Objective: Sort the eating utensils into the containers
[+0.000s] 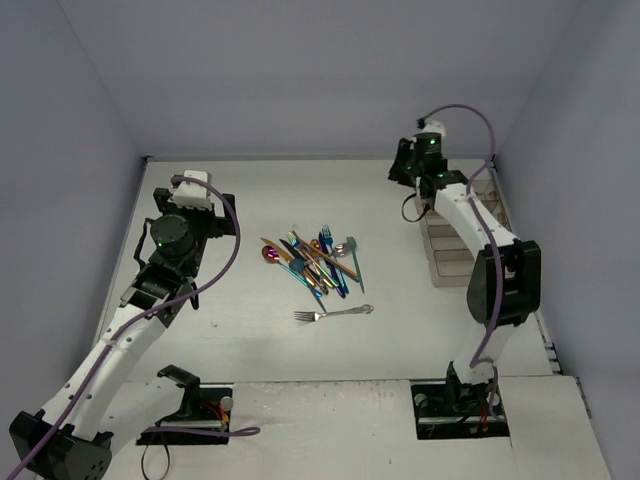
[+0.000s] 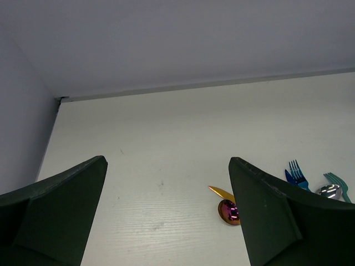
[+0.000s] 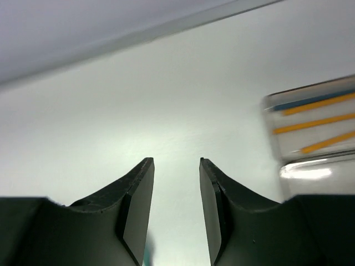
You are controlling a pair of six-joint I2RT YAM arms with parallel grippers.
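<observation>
The eating utensils lie in a loose pile of gold, blue, teal and magenta pieces mid-table, with a silver fork apart in front of it. The clear containers stand at the right. In the right wrist view a container holds gold utensils and a blue one, blurred. My right gripper is open beside it over bare table, nothing between its fingers; a teal blur shows low by the left finger. My left gripper hangs wide open left of the pile, near a magenta spoon.
Walls close the table at the back, left and right; the back left corner is near my left gripper. The right arm's elbow hangs over the near end of the containers. Both arm bases sit at the front edge.
</observation>
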